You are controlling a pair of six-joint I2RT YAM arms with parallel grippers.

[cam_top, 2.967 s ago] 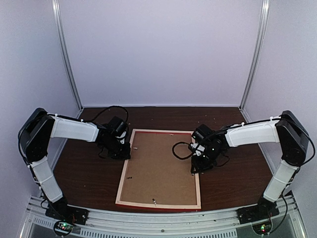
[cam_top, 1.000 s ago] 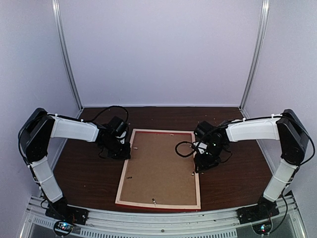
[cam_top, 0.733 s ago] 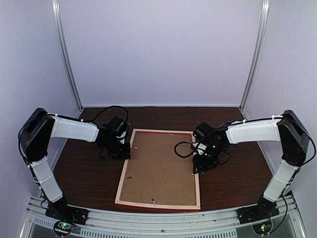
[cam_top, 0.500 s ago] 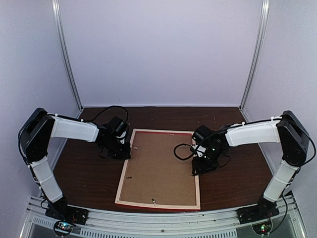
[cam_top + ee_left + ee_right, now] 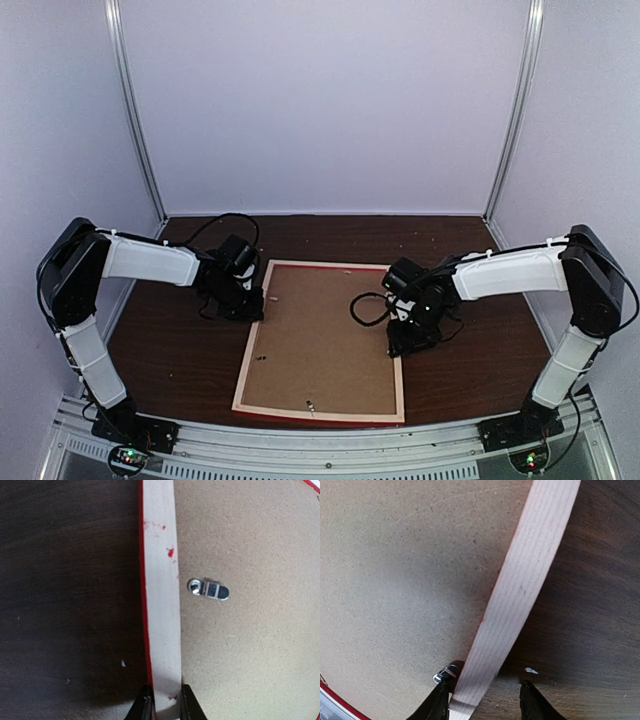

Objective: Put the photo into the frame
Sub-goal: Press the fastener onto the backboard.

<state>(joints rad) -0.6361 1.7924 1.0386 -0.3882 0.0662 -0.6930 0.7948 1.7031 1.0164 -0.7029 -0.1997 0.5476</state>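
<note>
The frame (image 5: 247, 360) lies face down on the table, pale bare wood up with a thin red edge showing. The brown backing board (image 5: 325, 340) fills it. The photo is hidden. My left gripper (image 5: 256, 302) is at the frame's left rail near the far corner; in the left wrist view its jaws (image 5: 165, 707) are shut on the pale rail (image 5: 161, 580). My right gripper (image 5: 400, 345) is at the right rail. In the right wrist view it (image 5: 482, 700) is open and straddles the rail (image 5: 530, 570), with a gap on the table side.
A metal turn clip (image 5: 210, 589) lies on the backing board (image 5: 250, 655), and another (image 5: 445, 674) sits by my right gripper's inner finger. The dark wooden table (image 5: 170, 360) is bounded by white walls on three sides. A black cable (image 5: 365, 305) loops over the board.
My right gripper has shifted a little along the frame's right rail, ending slightly nearer. The left arm and the frame have not moved.
</note>
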